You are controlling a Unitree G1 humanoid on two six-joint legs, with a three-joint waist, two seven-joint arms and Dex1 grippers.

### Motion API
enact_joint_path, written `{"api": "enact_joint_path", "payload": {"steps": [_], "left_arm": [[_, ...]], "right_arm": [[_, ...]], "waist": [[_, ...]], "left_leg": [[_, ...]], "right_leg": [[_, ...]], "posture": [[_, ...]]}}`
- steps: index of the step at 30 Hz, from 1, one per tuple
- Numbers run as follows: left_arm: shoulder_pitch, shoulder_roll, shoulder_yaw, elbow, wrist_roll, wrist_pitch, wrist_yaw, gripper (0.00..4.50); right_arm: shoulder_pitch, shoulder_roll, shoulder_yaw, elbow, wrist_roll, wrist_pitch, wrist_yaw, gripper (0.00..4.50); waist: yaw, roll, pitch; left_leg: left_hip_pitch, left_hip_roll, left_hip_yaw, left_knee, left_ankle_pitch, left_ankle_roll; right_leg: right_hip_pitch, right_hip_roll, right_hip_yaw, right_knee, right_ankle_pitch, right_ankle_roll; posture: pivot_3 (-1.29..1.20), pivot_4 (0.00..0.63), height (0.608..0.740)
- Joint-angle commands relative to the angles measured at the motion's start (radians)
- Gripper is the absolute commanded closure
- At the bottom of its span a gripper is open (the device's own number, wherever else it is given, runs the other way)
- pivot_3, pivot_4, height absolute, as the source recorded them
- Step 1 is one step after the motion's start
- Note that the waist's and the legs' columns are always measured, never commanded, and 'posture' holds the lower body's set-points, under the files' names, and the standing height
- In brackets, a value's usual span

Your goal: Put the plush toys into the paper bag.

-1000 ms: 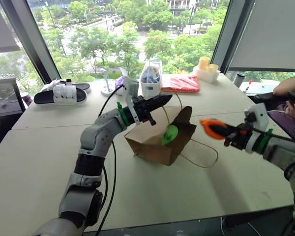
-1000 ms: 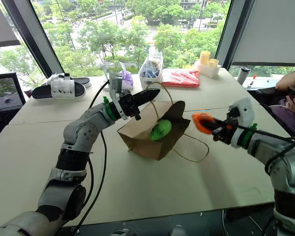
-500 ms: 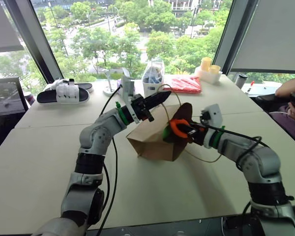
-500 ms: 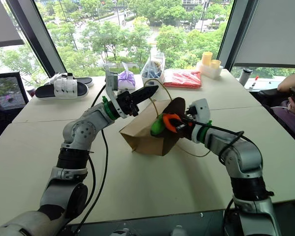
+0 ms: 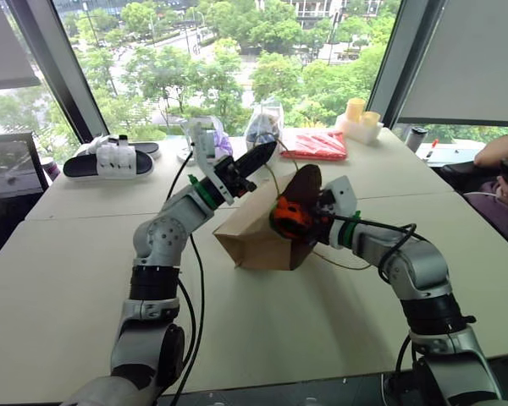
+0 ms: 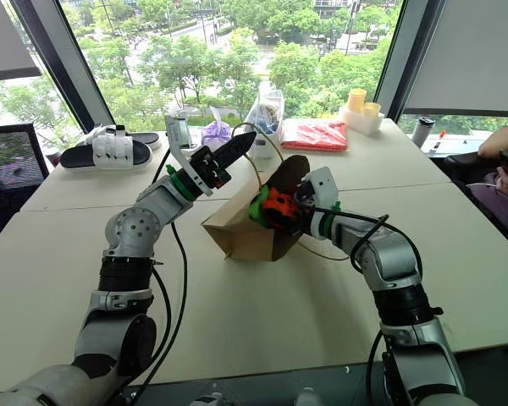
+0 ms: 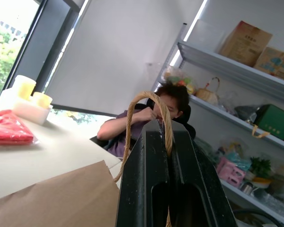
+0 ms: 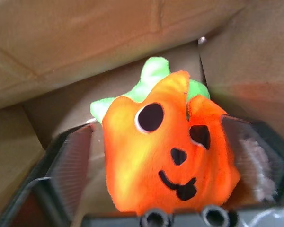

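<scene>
The brown paper bag [image 5: 250,241] lies tilted on the table, its mouth facing my right arm. High over the bag, my left gripper [image 5: 267,152] is shut on its cord handle [image 7: 146,101] and holds it up. My right gripper [image 5: 292,222] reaches into the bag's mouth. Its fingers [image 8: 75,156] stand open on either side of the orange pumpkin plush [image 8: 165,156], which rests just inside the mouth. A patch of the green plush [image 6: 256,205] peeks out beside the pumpkin, the rest hidden in the bag.
At the table's far side lie a red flat packet [image 5: 311,144], a clear plastic bag [image 5: 261,131], a white tray with yellow cups [image 5: 356,118] and a black-and-white slipper [image 5: 110,158]. A person's arm [image 5: 499,150] rests at the right edge.
My right gripper swung left from over the table into the bag's mouth carrying the pumpkin, then opened around it. The left gripper rolled a little, still holding the handle.
</scene>
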Motion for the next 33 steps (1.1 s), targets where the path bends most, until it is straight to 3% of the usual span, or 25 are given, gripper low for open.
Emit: {"api": "enact_joint_path", "payload": {"steps": [1,7,13,19,26,29,33], "left_arm": [[-0.008,-0.001,0.006,-0.031,-0.016,-0.006,0.001,4.50],[-0.022,0.005,-0.009,-0.026,-0.007,-0.001,-0.003,4.50],[-0.023,0.008,-0.013,-0.017,-0.009,0.000,-0.012,4.50],[-0.027,-0.002,-0.025,0.015,0.002,-0.012,-0.030,4.50],[-0.035,0.008,-0.034,0.053,0.016,-0.025,-0.063,4.50],[-0.032,0.012,-0.033,0.054,0.021,-0.025,-0.070,4.50],[-0.033,0.015,-0.030,0.057,0.028,-0.025,-0.076,4.50]], "right_arm": [[0.019,-0.050,-0.069,-0.123,0.055,0.005,0.059,0.06],[0.123,-0.157,-0.368,-0.283,0.296,0.130,0.104,0.06],[0.271,-0.127,-0.584,-0.281,0.340,0.165,-0.047,0.06],[0.466,-0.015,-0.637,-0.335,0.398,0.166,-0.129,0.06],[0.595,0.106,-0.564,-0.365,0.438,0.137,-0.185,0.06],[0.586,0.151,-0.579,-0.357,0.469,0.107,-0.214,0.86],[0.588,0.149,-0.574,-0.356,0.504,0.093,-0.225,2.96]], "waist": [[0.000,0.000,0.000],[0.004,0.000,0.000],[0.003,-0.001,0.000],[0.002,0.000,0.000],[0.000,0.000,0.000],[0.000,0.000,0.000],[0.001,0.000,0.000]], "left_leg": [[0.000,0.000,0.000,0.000,0.000,0.000],[-0.001,0.000,0.000,0.000,-0.004,0.007],[0.000,0.000,0.000,0.000,-0.004,0.007],[0.000,0.000,0.001,0.000,-0.004,0.007],[0.001,0.000,0.001,0.000,-0.004,0.007],[0.001,0.000,0.001,0.000,-0.004,0.007],[0.001,0.000,0.001,0.000,-0.004,0.007]], "right_leg": [[0.000,0.000,0.000,0.000,0.000,0.000],[0.001,0.000,0.000,-0.001,0.000,0.000],[0.001,0.000,0.000,-0.002,0.000,0.000],[0.001,0.000,0.000,-0.001,0.000,0.000],[0.001,0.000,0.001,-0.001,0.000,0.000],[0.001,0.000,0.001,-0.001,0.000,0.000],[0.001,0.000,0.001,-0.001,0.000,0.000]], "posture": [[0.00,0.150,0.740],[0.00,0.150,0.740],[0.00,0.150,0.740],[0.00,0.150,0.740],[0.00,0.150,0.740],[0.00,0.150,0.740],[0.00,0.150,0.740]]}}
